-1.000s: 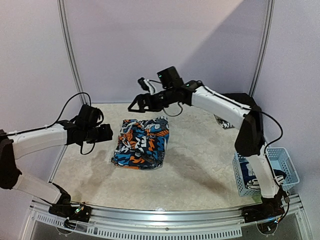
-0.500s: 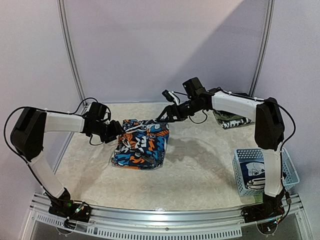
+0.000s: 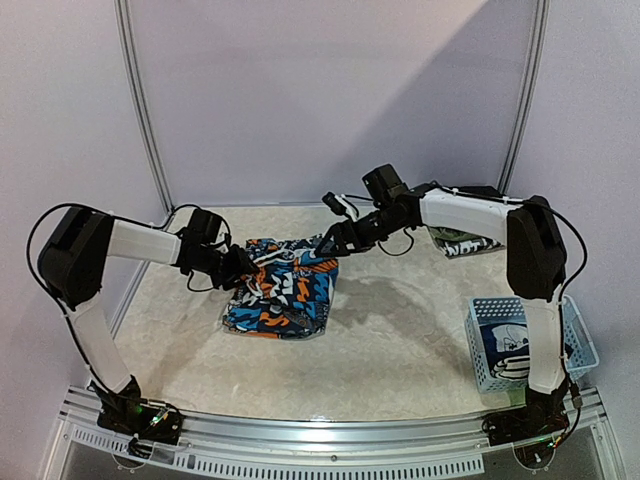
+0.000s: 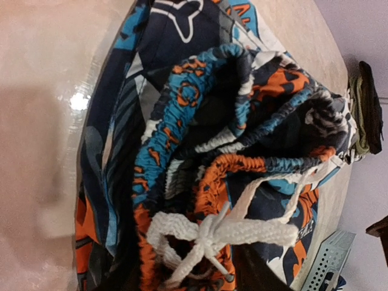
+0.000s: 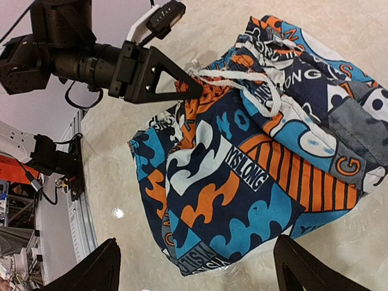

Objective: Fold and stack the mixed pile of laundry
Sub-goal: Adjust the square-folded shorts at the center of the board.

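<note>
Cartoon-print shorts (image 3: 280, 290) are lying on the table (image 3: 400, 330) between the two sets of fingers and are being closed in on from both sides. At the left, the left gripper (image 3: 238, 268) is being pressed into the bunched waistband (image 4: 200, 145), with the white drawstring (image 4: 224, 233) just beside its fingertips. Those fingers are not yet clamped on cloth, as they are still being closed. At the right, the right gripper (image 3: 323, 246) is being held just over the far right corner, its fingers spread wide apart with nothing between them. A second ago both grippers were being carried well clear of the garment. Now both are being brought to its far corners, and the waistband is being rucked up at the left fingertips. A two-handed pinch for a fold is judged to be in preparation, not yet made.
</note>
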Controlling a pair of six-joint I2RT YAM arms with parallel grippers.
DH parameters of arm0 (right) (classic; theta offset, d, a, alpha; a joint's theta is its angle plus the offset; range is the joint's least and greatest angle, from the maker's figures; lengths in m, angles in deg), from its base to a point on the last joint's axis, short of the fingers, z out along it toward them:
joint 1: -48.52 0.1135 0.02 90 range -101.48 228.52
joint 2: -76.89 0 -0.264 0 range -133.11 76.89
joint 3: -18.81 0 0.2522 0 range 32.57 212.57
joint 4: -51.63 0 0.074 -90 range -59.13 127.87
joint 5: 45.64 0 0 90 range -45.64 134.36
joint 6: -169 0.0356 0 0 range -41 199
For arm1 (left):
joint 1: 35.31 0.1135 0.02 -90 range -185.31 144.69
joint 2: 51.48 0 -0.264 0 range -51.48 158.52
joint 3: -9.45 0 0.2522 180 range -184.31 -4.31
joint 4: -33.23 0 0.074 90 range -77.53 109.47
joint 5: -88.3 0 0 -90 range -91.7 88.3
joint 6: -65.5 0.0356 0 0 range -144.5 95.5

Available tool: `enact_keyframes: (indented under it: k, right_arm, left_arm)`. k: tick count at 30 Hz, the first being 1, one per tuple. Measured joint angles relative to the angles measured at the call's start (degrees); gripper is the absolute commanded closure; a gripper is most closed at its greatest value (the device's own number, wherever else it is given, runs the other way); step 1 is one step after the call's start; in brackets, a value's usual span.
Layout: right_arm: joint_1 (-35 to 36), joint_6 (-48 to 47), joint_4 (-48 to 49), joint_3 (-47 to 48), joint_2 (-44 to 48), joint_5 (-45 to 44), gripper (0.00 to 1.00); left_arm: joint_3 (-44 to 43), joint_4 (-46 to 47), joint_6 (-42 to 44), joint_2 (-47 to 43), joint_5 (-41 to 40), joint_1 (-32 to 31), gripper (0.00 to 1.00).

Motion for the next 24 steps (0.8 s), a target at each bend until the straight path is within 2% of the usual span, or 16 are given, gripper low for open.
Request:
enact_keyframes:
  k: [1,4,5,14,20,21,24]
  right_arm:
    - [0.00,-0.04,-0.04,-0.44,-0.15,0.00,0.12]
    - [0.00,-0.04,-0.13,-0.90,-0.31,-0.04,0.12]
    - [0.02,-0.04,-0.11,-0.92,-0.31,-0.04,0.12]
    - [0.11,-0.02,0.02,-1.01,-0.31,-0.13,0.12]
    - [0.13,0.00,0.04,-1.16,-0.33,0.00,0.12]
    - [0.22,0.02,0.04,-1.16,-0.39,0.00,0.12]
    - [0.55,0.04,0.02,-1.16,-0.63,0.00,0.12]
  left_arm:
    - [-0.28,-0.15,0.09,0.02,0.02,-0.02,0.70]
    - [-0.50,-0.76,-0.28,-1.09,-0.59,-0.04,0.96]
    - [-0.42,-1.09,-0.13,-1.99,-0.92,-0.11,1.00]
    - [1.92,-2.01,-2.47,-18.51,-3.78,-2.36,1.00]
    - [13.03,-2.19,-7.34,-27.69,-8.72,-4.57,1.00]
    - [15.41,-2.29,-8.33,-29.03,-9.62,-4.81,0.97]
    - [20.87,-2.78,-10.97,-31.45,-11.50,-4.98,0.67]
